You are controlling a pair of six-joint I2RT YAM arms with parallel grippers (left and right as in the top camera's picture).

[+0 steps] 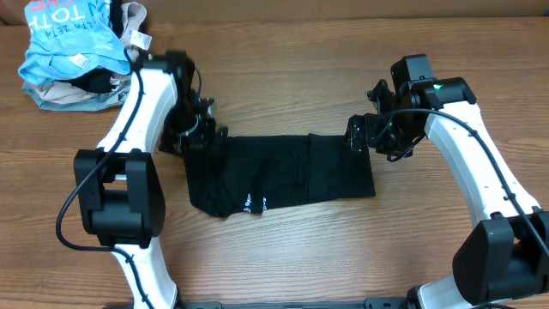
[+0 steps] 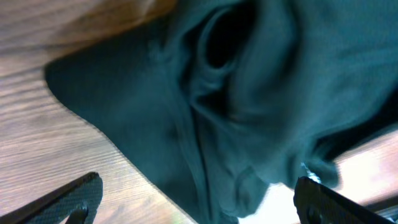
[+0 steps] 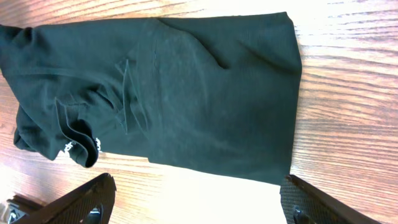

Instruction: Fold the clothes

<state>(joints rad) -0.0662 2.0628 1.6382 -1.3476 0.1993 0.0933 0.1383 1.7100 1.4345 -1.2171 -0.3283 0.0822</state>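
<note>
While both arms reach in from the near edge, the black T-shirt (image 1: 283,172) lies flat in the middle of the wooden table (image 1: 343,257). It is folded into a wide band that runs left to right between the two grippers. Its small white logo (image 1: 255,204) shows near the band's near edge, toward the left end, where the cloth is rumpled and bulges outward. The right end is a straight, clean edge.

The left gripper (image 1: 202,129) sits at the far left corner of the shirt. In the left wrist view its jaws stand wide apart, with bunched dark fabric spread beneath and beyond them and nothing pinched. Whether the tips touch the cloth cannot be told.

The right gripper (image 1: 360,133) hangs at the far right corner of the shirt. In the right wrist view its jaws are also spread wide, one to each side, with bare table between them and the shirt's edge just beyond. It holds nothing.

At the far left corner of the table, well apart from the shirt, a light-blue garment (image 1: 69,39) with white lettering lies heaped on a beige garment (image 1: 60,96).
</note>
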